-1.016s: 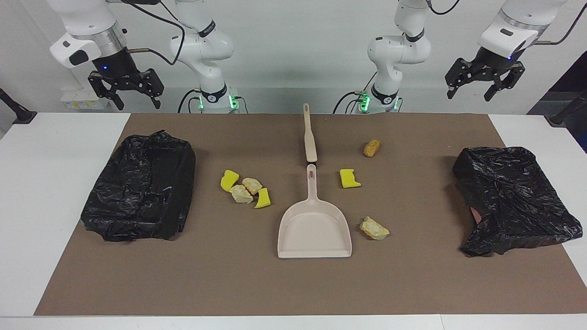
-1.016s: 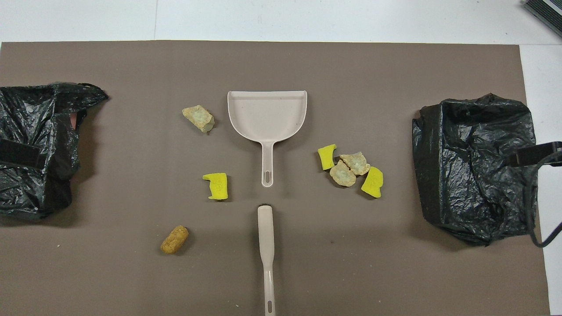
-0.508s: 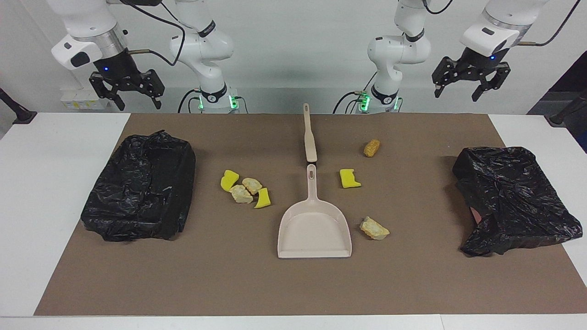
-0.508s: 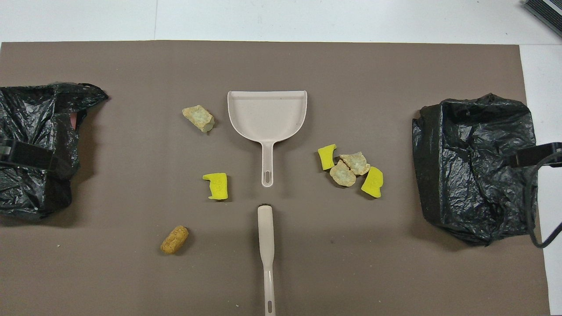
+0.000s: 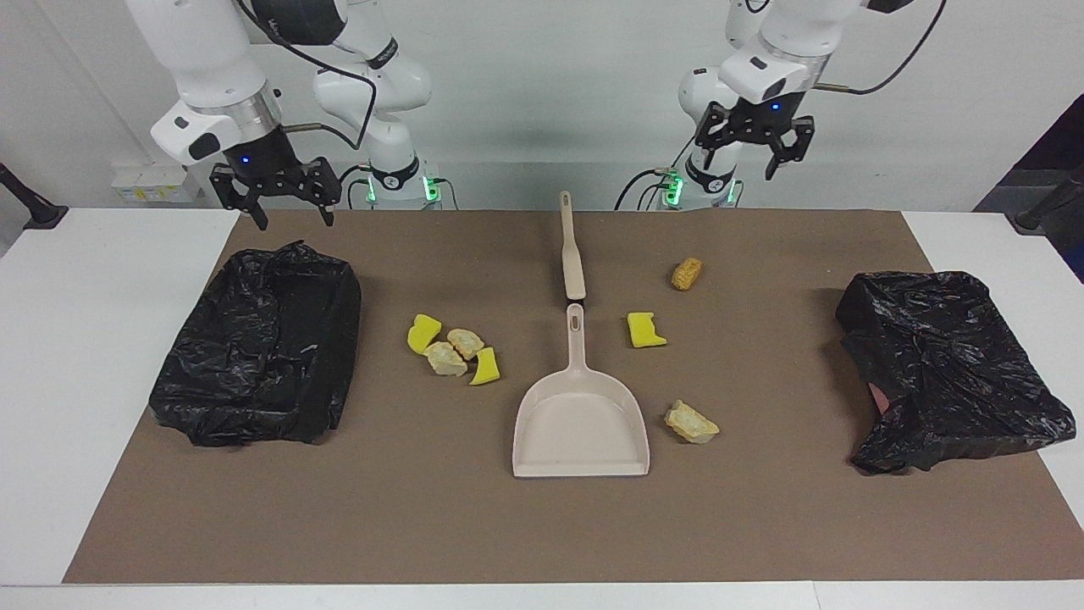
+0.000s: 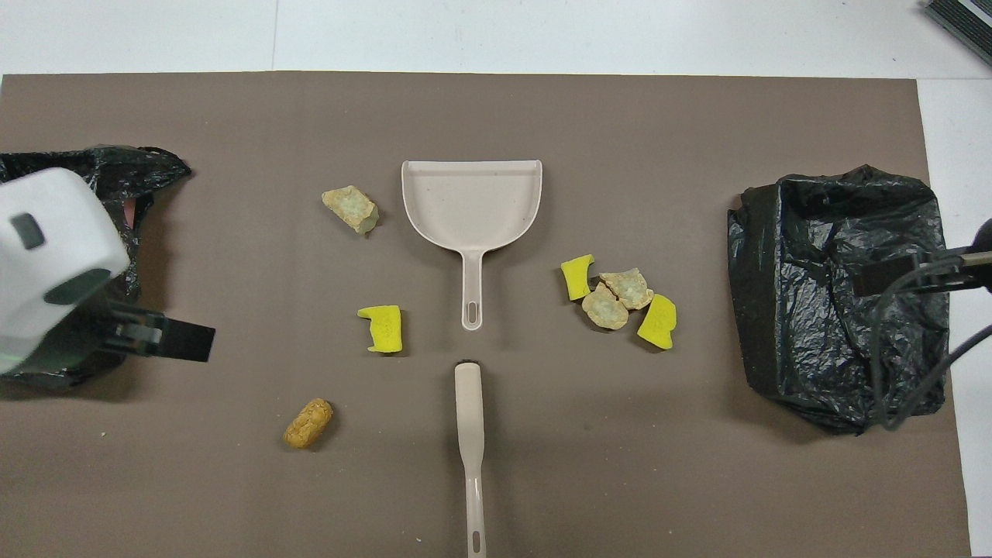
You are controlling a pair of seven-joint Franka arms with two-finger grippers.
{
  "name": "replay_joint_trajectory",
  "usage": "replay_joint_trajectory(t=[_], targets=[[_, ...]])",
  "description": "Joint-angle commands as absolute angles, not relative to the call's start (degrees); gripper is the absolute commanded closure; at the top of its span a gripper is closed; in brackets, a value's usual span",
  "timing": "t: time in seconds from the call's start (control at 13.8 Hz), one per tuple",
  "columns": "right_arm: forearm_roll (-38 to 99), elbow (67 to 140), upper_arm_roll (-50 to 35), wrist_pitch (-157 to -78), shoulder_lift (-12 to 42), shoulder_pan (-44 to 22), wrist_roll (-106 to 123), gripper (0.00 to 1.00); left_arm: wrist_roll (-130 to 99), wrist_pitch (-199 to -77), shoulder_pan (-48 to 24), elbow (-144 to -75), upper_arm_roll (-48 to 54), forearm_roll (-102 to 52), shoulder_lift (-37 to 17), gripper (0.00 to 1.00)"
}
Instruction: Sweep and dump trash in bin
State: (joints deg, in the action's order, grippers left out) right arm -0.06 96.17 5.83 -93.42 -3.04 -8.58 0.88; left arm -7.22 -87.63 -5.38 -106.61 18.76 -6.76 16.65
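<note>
Landmark: beige dustpan lying flat mid-mat, its handle pointing toward the robots, its open lip away from them.
Brush: beige brush in line with the dustpan handle, nearer the robots, its tip just short of the handle end.
Trash: seven bits on the mat. Four cluster beside the dustpan handle toward the right arm's end. Toward the left arm's end, a yellow piece sits beside the handle, a tan chunk just beside the pan, a brown nugget nearer the robots.
Bins: one black-bagged bin at the right arm's end, another at the left arm's end, both well apart from the dustpan.
Left gripper: up in the air, fingers spread, holding nothing.
Right gripper: up in the air over the bin's edge, fingers spread, holding nothing.
Step in hand: likely reaching for the tools; nothing is swept yet.
Doing it well: take the brush by its slim handle and pin the dustpan so bits slide in, not past the lip.
Hard to make out: brush bristles; bin openings under crumpled plastic.
</note>
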Motion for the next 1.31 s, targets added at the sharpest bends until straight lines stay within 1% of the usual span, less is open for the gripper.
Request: replay_joint_trajectory(t=[0.0,0.15,0.29,0.44,0.51,0.65,0.8,0.87,1.16,1.23], targets=[[0.0,97.1,3.3,-94.7,-3.3,-6.5,-1.2,0.0,-12.2,-95.5,-4.0,-119.9,26.2,-9.7,23.6,0.0],[1.0,97.6,3.2,-94.7,-3.3,-6.5,-1.4,0.0,-16.6,-100.8,-4.2,-124.3,30.7,-12.2,23.5,0.0],[1.2,97.6,3.2,-94.7,-3.3,-6.5,-1.3,0.0,-17.6,-103.9,-4.0,-126.6,33.2,-15.2,22.1,0.0],[1.2,98.1,3.2,-94.6,-3.4,-6.5,-1.3,0.0,-20.6,-110.1,-4.0,-130.9,37.6,-16.1,21.8,0.0],[1.2,98.4,3.2,-94.7,-3.7,-6.5,-1.3,0.0,-24.0,-112.2,-4.0,-131.5,40.3,-16.3,20.2,0.0],[1.3,98.6,3.2,-94.6,-3.8,-6.5,-1.3,0.0,-26.5,-115.3,-4.1,-132.2,43.8,-16.3,14.3,0.0],[1.3,99.9,3.2,-94.7,-4.1,-5.8,-0.9,0.0,-31.8,-119.2,-4.2,-132.5,47.4,-16.3,10.6,0.0],[1.2,100.0,3.2,-94.6,-4.2,-5.7,-0.9,0.0,-33.8,-121.9,-4.3,-134.2,48.9,-16.3,9.3,0.0],[1.3,100.9,3.2,-94.7,-4.7,-5.7,-0.6,0.0,-39.5,-125.1,-5.2,-136.6,50.5,-16.3,9.1,0.0],[1.3,101.4,3.2,-94.7,-5.1,-5.7,-0.6,0.0,-39.5,-125.9,-5.1,-136.8,50.6,-16.3,8.9,0.03]])
